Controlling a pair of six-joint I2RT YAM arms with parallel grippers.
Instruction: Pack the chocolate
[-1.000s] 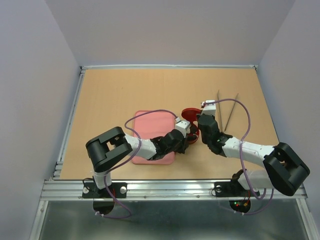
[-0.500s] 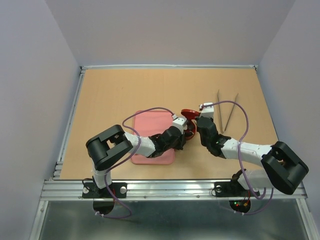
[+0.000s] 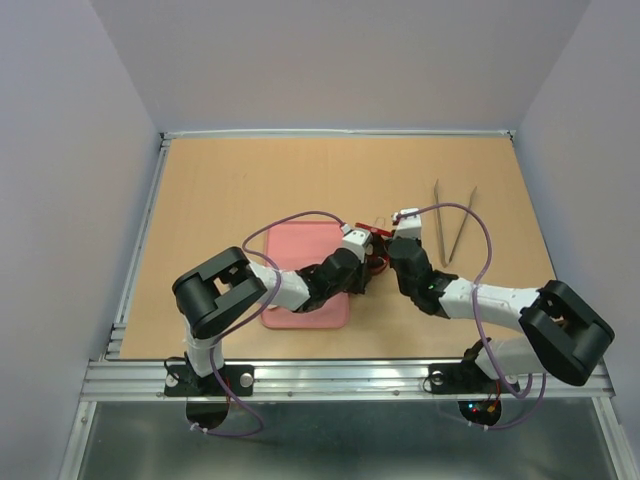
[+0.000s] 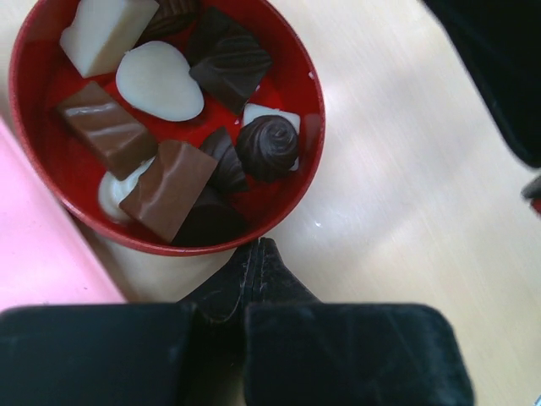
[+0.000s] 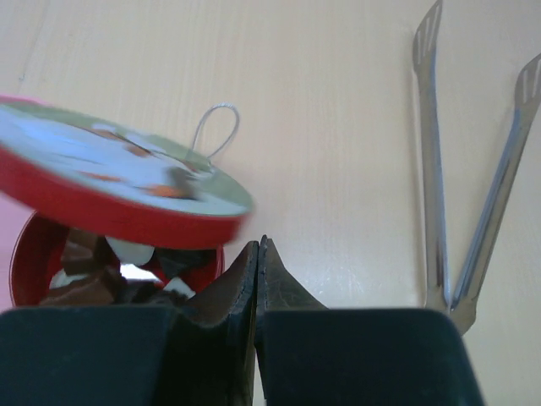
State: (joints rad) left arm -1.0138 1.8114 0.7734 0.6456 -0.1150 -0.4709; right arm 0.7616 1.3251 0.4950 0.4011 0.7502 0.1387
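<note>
The chocolate (image 4: 169,127), several brown and cream-white pieces, lies in the open red tin (image 4: 297,63). My left gripper (image 4: 258,245) is shut and empty, its tips touching the tin's near rim; in the top view the left gripper (image 3: 362,258) sits left of the tin (image 3: 376,262). My right gripper (image 5: 258,244) is shut, most likely on the lid's rim, just right of the tin (image 5: 25,254). The decorated lid (image 5: 110,165) with a wire loop hangs tilted and blurred over the tin; my right gripper most likely holds it up. In the top view the right gripper (image 3: 396,238) is beside the lid (image 3: 372,228).
The pink tray (image 3: 300,255) lies left of the tin, partly under my left arm, and its edge shows in the left wrist view (image 4: 34,254). Metal tongs (image 3: 450,225) lie to the right, also seen in the right wrist view (image 5: 435,169).
The lid has tipped from lying flat to steeply tilted. My right gripper has moved left toward the tin. My left gripper has moved a little forward.
</note>
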